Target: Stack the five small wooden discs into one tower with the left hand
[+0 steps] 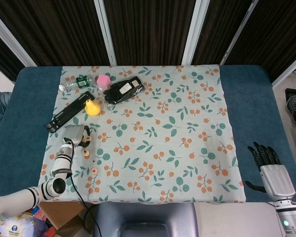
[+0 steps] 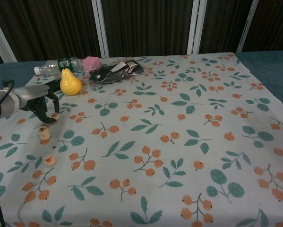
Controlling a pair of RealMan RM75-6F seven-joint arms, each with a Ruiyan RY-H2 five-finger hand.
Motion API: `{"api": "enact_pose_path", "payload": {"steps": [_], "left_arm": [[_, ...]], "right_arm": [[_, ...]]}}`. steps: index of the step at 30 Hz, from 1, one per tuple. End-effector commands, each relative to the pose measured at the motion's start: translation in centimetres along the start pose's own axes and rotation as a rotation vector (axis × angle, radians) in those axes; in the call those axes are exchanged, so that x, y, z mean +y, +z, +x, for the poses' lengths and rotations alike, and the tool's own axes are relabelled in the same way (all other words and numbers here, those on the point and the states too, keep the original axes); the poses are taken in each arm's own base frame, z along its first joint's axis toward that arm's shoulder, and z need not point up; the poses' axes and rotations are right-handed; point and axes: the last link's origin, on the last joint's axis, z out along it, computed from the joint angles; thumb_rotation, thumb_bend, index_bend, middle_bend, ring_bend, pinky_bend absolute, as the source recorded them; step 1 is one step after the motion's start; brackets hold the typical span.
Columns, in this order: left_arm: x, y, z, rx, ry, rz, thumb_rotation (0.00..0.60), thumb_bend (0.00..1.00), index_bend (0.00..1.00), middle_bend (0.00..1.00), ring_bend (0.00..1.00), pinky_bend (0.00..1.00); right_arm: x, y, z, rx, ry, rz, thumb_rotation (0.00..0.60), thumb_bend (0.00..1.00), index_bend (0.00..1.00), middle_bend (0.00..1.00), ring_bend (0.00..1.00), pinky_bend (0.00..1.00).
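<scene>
A short stack of small wooden discs [image 2: 44, 134] stands on the patterned cloth at the left; in the head view the stack [image 1: 86, 144] sits just right of my left hand. One lone disc [image 2: 49, 160] lies nearer the front edge, also visible as the lone disc [image 1: 95, 171]. My left hand [image 2: 41, 107] hovers just behind the stack, fingers curled down, pinching another disc [image 2: 54, 116] at its fingertips. My right hand [image 1: 266, 159] hovers off the cloth at the front right, fingers straight and holding nothing.
Behind my left hand are a yellow pear [image 2: 70, 82], a black bar [image 1: 68, 111], a plastic bottle [image 2: 56, 65], a pink cube [image 2: 90, 63] and a black pouch [image 2: 115, 71]. The floral cloth [image 2: 179, 156] stretches to the right.
</scene>
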Motion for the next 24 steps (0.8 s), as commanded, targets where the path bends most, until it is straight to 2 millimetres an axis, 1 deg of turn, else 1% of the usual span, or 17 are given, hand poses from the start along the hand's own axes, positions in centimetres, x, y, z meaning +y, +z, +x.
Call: {"api": "enact_pose_path", "payload": {"steps": [1,4,8,10,13,18,24], "left_arm": [[-0.1,-0.4,0.8,0.013,-0.013,-0.011,0.600,0.34,0.54,1.00,1.00,1.00],[-0.2,-1.1,1.5,0.022,-0.029,-0.029,0.600,0.34,0.54,1.00,1.00,1.00],[-0.7,-3.2,2.7,0.020,-0.093,-0.064,0.600,0.34,0.54,1.00,1.00,1.00],[-0.8,-4.0,2.8,0.017,-0.145,-0.075,0.600,0.34,0.53,1.00,1.00,1.00],[-1.3,-5.5,2.3,-0.005,-0.215,-0.094,0.600,0.35,0.53,1.00,1.00,1.00],[-2.2,-7.0,1.1,-0.022,-0.208,-0.115,0.600,0.35,0.52,1.00,1.00,1.00],[-2.3,-7.2,0.1,-0.026,-0.177,-0.117,0.600,0.34,0.50,1.00,1.00,1.00]], "right_arm": [[0.0,0.0,0.0,-0.001,0.000,0.001,0.600,0.08,0.00,0.00,0.00,0.00],[0.0,-0.1,0.0,0.002,0.001,0.002,0.600,0.08,0.00,0.00,0.00,0.00],[0.0,-0.1,0.0,0.002,0.000,0.005,0.600,0.08,0.00,0.00,0.00,0.00],[-0.1,-0.1,0.0,0.000,-0.003,0.007,0.600,0.08,0.00,0.00,0.00,0.00],[-0.2,-0.2,-0.1,-0.003,-0.004,0.013,0.600,0.08,0.00,0.00,0.00,0.00],[-0.4,-0.3,-0.1,-0.001,-0.003,0.022,0.600,0.08,0.00,0.00,0.00,0.00],[-0.6,-0.4,-0.2,-0.005,-0.003,0.032,0.600,0.08,0.00,0.00,0.00,0.00]]}}
